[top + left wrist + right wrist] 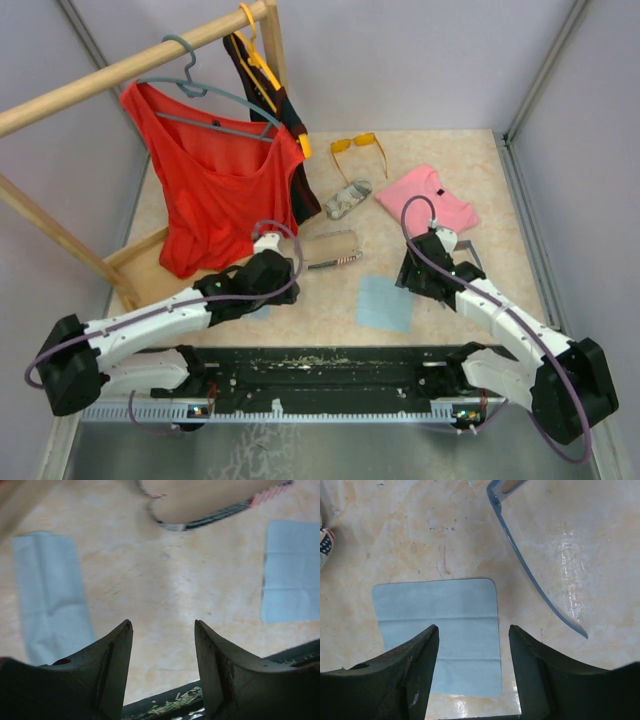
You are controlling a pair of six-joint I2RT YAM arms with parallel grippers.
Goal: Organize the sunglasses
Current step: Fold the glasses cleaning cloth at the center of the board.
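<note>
The orange-lensed sunglasses [358, 147] lie open at the back of the table, far from both arms. Of the greyish-lilac sunglasses only a thin arm [535, 580] shows in the right wrist view, lying on the table up and to the right of my right gripper [473, 629]; in the top view it shows beside that wrist [474, 254]. The right gripper is open over the corner of a light-blue cloth [440, 625], holding nothing. My left gripper [162, 625] is open above bare table, empty, just in front of a patterned case [210, 500].
A second light-blue cloth [50, 595] lies left of the left gripper. Another patterned case [348, 199] and a pink garment [428, 200] lie further back. A wooden rack [130, 65] with a red top [215, 185] fills the back left. The black rail [330, 365] borders the near edge.
</note>
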